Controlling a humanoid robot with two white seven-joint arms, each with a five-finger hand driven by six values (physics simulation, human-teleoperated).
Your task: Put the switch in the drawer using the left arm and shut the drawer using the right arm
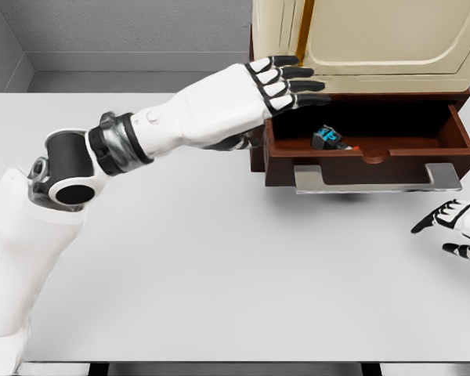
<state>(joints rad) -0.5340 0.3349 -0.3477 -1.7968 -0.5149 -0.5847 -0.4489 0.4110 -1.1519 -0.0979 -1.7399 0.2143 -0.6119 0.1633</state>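
Here, switch (327,139) inside open drawer (376,160), below and right of left hand (286,82), fingers extended, empty. Nearer drawer handle (376,182): right hand (454,223), fingers relaxed, empty.

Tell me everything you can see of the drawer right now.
The drawer is dark reddish-brown, wood by its look, pulled open from under a cream cabinet. Its front carries a flat grey handle with a cut-out notch above it. Inside lies the switch, black with blue markings. The left hand hangs over the drawer's left end, fingers spread; contact is unclear.
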